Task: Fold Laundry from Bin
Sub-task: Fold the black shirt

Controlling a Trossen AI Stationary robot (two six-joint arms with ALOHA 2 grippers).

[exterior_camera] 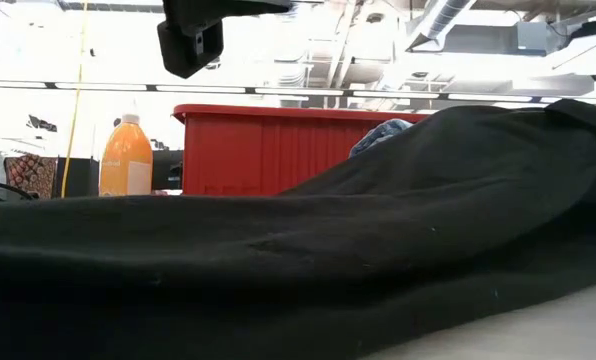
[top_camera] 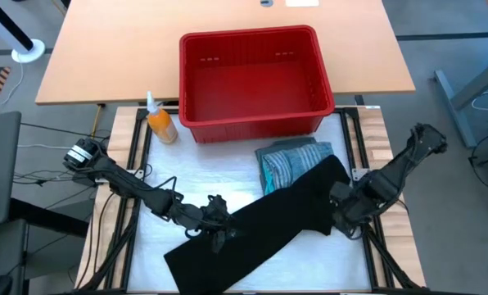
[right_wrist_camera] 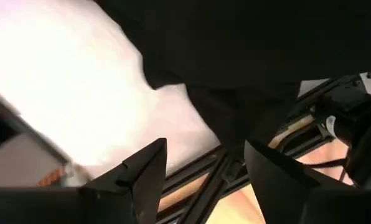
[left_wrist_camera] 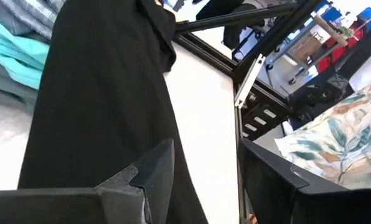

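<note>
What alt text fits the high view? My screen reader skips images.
A long black garment lies diagonally across the white table, the left gripper and right gripper at its edges. Folded clothes sit before an empty red bin.

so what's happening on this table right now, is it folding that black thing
Yes, it looks mid-fold. The large black garment lies stretched slantwise across the white work surface. The left gripper is over its upper edge, nearer the left end, and the right gripper at its far end, both with fingers apart. The red bin behind is empty, and a stack of folded striped, turquoise and grey laundry sits in front of it, partly under the black garment. An orange bottle stands beside the bin.
</note>
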